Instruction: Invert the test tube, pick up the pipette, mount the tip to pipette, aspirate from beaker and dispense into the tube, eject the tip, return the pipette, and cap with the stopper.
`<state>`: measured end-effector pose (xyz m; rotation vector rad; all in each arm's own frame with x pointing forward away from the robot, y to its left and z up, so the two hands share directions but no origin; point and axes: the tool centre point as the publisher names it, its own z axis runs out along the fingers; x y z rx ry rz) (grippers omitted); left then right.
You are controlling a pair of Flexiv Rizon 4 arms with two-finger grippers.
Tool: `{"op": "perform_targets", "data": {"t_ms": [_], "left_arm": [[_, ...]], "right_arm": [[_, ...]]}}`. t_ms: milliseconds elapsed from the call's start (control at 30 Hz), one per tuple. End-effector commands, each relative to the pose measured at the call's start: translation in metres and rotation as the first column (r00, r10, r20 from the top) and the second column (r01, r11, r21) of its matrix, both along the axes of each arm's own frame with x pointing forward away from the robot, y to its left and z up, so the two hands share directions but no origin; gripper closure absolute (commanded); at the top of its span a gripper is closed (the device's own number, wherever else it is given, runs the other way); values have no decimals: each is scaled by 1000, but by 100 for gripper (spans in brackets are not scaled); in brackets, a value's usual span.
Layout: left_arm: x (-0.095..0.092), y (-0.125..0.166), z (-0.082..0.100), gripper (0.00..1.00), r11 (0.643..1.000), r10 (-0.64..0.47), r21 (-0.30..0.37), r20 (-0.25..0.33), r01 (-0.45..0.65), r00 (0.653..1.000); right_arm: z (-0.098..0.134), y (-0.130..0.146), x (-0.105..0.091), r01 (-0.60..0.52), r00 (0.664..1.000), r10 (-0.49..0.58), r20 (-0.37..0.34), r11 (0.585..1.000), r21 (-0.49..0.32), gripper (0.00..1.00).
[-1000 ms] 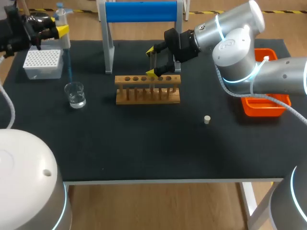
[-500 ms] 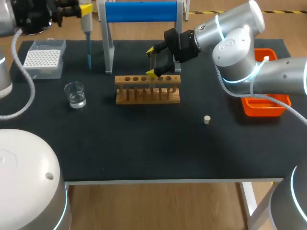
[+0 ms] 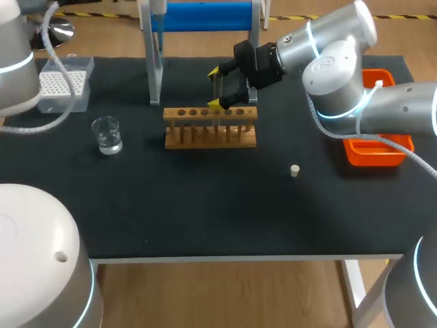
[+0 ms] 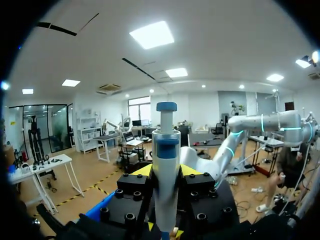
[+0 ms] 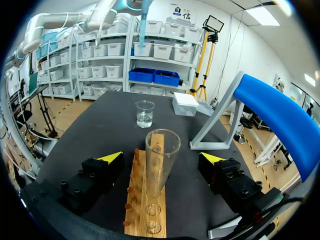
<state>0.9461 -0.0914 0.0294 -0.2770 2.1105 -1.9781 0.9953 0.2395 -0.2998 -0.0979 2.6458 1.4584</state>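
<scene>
A: What sits along the left edge?
B: The tip box (image 3: 63,87) sits at the far left of the desk (image 3: 205,219), just inside the edge. The beaker (image 3: 107,134) stands nearer, apart from it, with black surface all round. The left claw (image 4: 166,171) is pinching the pipette (image 4: 165,145) from both sides, upright (the claw itself lies outside the head view).
A: And what crowds the middle?
B: A stand with a blue bar (image 3: 201,17) rises at the far edge, one grey leg coming down between the tip box and the wooden rack (image 3: 210,128). The test tube (image 5: 161,165) stands upright in the rack's right half, mouth up. The right claw (image 5: 161,157) is spread, one finger on each side of the tube, neither touching the glass. Its arm reaches in from the right over the far side.
A: Further right?
B: The stopper (image 3: 294,171) lies by itself, well apart from the rack and from the orange tray (image 3: 369,160) at the right edge. From the rack to the near edge runs a broad band of black desk.
</scene>
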Motion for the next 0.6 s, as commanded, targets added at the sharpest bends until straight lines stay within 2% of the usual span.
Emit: {"op": "perform_targets", "data": {"t_ms": [33, 300, 600], "left_arm": [[15, -21, 8, 100, 1000, -20, -4, 5, 20, 1000], [27, -47, 12, 100, 995, -88, -33, 21, 89, 996], [40, -64, 7, 100, 989, -132, -59, 6, 132, 991]], "right_arm": [[0, 0, 0, -1, 1000, 1, -1, 1000, -2, 0], [0, 0, 0, -1, 1000, 1, -1, 1000, -2, 0], [0, 0, 0, -1, 1000, 1, -1, 1000, -2, 0]]}}
